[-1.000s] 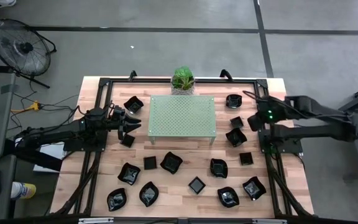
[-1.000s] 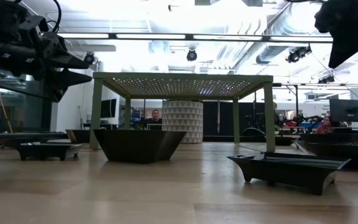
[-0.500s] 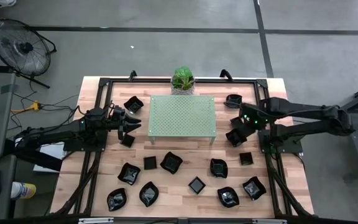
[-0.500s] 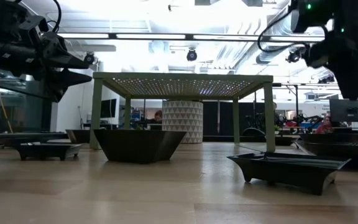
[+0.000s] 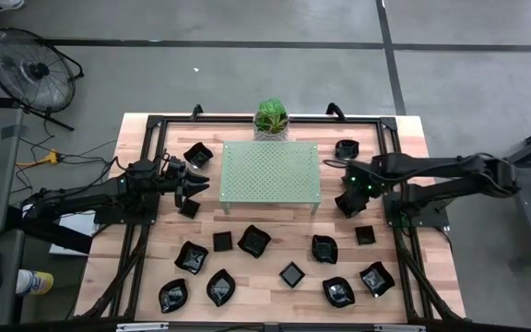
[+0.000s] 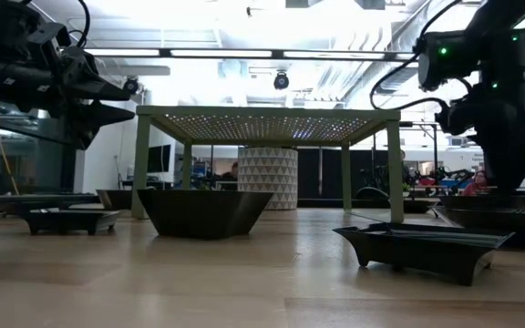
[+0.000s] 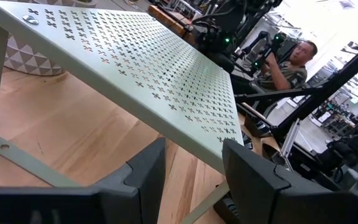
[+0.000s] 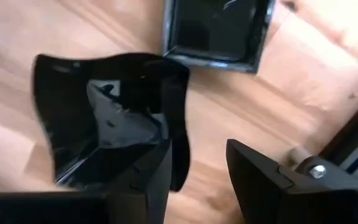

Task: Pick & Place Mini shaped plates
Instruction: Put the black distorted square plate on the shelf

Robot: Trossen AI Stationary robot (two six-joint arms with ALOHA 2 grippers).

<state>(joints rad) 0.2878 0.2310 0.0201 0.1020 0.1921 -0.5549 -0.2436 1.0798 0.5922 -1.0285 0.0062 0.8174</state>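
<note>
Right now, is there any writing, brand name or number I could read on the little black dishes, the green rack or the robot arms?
None can be read in any view.
Mini shaped plates: glossy black, no markings visible.
Green rack: only punched cross-shaped holes, no label.
Plant pot: a triangle pattern, no words.
Left gripper and right gripper: no legible lettering; only green lights glow on the right arm.

Left arm reaches in from the table's left side, left gripper just beside the left edge of the green rack, fingers parted, nothing between them. Right arm stretches in from the right, elbow bent, right gripper pointing down near the rack's right edge, fingers apart, gap empty.
</note>
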